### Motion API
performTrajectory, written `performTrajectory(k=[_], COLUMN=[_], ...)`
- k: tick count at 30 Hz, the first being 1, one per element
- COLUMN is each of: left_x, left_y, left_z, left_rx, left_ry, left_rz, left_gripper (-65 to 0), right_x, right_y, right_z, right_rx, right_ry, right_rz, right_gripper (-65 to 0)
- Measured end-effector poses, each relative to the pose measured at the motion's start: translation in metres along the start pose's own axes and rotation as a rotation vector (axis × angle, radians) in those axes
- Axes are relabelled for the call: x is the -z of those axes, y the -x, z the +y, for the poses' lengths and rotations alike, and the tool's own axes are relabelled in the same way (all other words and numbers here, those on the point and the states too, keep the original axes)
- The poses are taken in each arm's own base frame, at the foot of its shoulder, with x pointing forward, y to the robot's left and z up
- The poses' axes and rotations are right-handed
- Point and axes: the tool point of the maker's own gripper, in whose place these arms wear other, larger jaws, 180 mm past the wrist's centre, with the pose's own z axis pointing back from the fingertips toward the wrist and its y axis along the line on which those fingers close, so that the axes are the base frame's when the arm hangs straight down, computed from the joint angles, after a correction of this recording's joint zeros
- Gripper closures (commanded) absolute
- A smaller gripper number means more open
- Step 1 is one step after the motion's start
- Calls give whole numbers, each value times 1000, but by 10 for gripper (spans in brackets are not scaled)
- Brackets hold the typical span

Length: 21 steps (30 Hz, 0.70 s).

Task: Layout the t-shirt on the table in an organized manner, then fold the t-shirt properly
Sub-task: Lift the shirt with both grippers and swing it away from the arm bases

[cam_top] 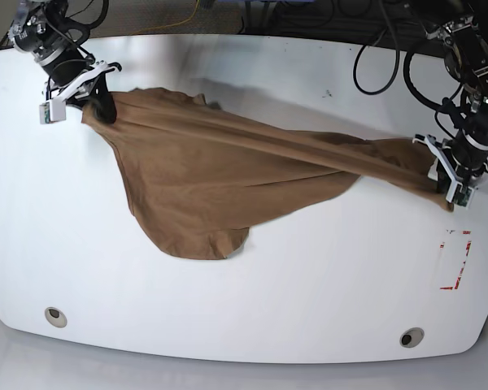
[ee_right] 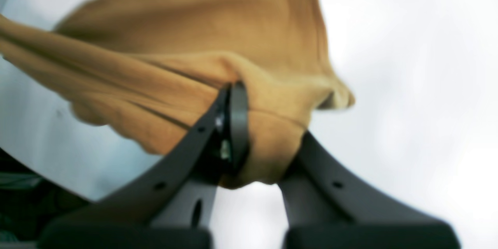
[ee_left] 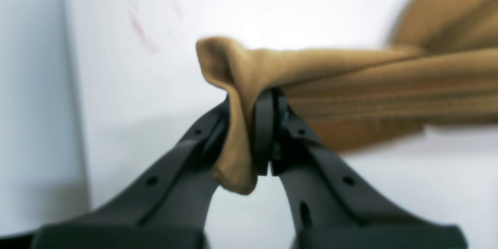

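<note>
White and glossy, the table (cam_top: 252,301) fills the base view, with 2 round grey holes (cam_top: 55,316) near its front edge and a red dashed rectangle (cam_top: 455,260) at the front right. Black cables (cam_top: 382,49) lie behind the table's far edge.

Across the middle of the table stretches the t-shirt (cam_top: 203,183), tan-brown and wrinkled. Its widest part sags onto the table left of centre, while a narrow twisted band runs out toward the red rectangle's side.

At the far left corner of the table, the right gripper (ee_right: 253,136) is clamped on a bunched fold of the t-shirt (ee_right: 186,46), cloth bulging between its black fingers (ee_right: 237,124).

Just behind the red rectangle, the left gripper (ee_left: 249,132) pinches the other end of the t-shirt (ee_left: 350,81), a small flap of cloth poking out past the closed fingers (ee_left: 264,132).
</note>
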Motion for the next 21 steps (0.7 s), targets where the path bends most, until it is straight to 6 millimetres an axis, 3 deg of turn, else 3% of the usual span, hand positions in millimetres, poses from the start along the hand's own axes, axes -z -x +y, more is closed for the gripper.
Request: performTrajectory(k=[5, 14, 21], left_x=[4, 15, 25], left_y=[-36, -93, -148], left_z=[11, 10, -5], left_rx=[14, 137, 248], left_ry=[-26, -67, -78], left_rz=[-79, -143, -206], left_gripper=[-25, -25, -25], right_x=[9, 30, 47], right_y=[-21, -78, -120], right_z=[1, 3, -9], right_rx=[-41, -123, -134], right_ry=[-39, -57, -63], right_rz=[1, -71, -143], right_gripper=[-20, -21, -21])
